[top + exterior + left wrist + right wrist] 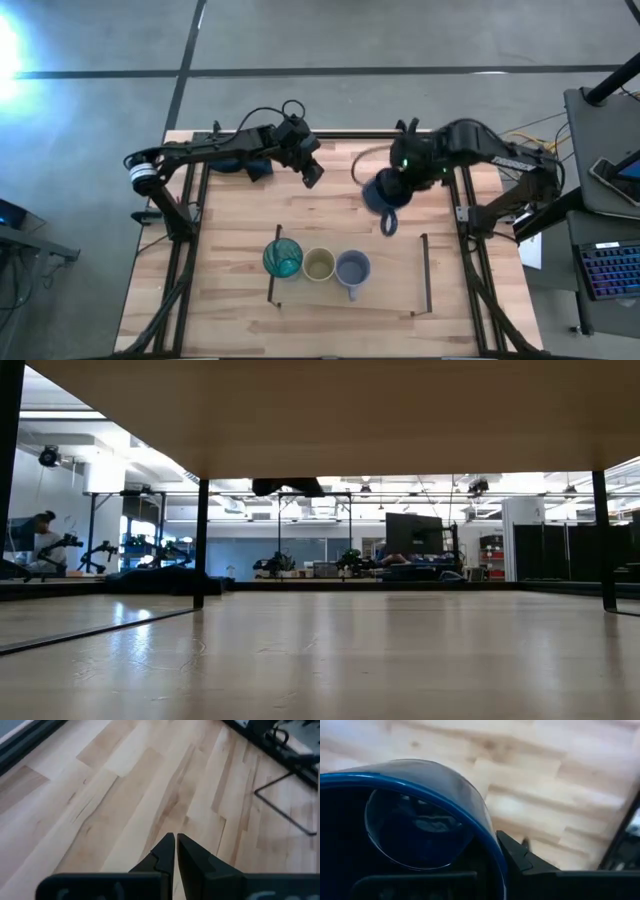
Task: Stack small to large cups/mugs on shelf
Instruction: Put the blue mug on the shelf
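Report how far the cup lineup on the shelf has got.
Done: the teal tumbler, olive-tan cup and lavender-grey mug stand in a row on the shelf, small to large. In hand: the right pincer grips the dark blue mug above the table behind the shelf. Left: setting that mug in the bare spot past the lavender-grey one. The left pincer waits shut.

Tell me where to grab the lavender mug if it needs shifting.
Pinch the lavender mug's rim wall from straight above, on the side facing the shelf's bare half. It stands upright and open, the olive cup crowds its other side, and its handle points to the near edge.
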Controlling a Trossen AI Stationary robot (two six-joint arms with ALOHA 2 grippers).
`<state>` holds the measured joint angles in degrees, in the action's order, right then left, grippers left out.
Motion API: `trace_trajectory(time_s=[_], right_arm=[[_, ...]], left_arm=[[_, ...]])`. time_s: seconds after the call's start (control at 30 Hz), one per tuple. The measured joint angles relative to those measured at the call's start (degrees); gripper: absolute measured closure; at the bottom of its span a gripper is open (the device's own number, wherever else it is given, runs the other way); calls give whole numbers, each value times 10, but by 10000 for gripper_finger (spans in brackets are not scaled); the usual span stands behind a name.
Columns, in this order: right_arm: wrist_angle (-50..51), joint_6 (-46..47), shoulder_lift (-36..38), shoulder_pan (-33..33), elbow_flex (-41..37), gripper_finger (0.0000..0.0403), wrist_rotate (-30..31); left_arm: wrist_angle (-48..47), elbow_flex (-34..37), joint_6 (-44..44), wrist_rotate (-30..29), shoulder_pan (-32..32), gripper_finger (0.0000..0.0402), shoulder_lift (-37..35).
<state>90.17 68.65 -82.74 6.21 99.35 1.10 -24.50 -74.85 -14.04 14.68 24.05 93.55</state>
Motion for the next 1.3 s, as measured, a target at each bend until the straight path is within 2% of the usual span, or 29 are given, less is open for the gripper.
trace_trajectory(time_s=[0.27, 0.43, 0.67, 0.9, 1.1, 1.3], right_arm=[[-2, 142, 0, -133, -3, 389, 1], [-1, 219, 0, -187, -26, 389, 0], [-1, 297, 0, -239, -37, 389, -31], [-1, 374, -1, -296, -37, 389, -35], [-2, 392, -36, -322, -38, 389, -49], [-3, 397, -68, -334, -34, 389, -38]], left_arm=[[-22, 0, 30, 1, 2, 396, -2], [-20, 0, 45, 1, 2, 396, -3], [-20, 0, 59, 3, 3, 396, -3], [-20, 0, 70, 3, 4, 396, -3], [-19, 0, 70, 3, 4, 396, -3], [-19, 0, 69, 3, 4, 396, -3]])
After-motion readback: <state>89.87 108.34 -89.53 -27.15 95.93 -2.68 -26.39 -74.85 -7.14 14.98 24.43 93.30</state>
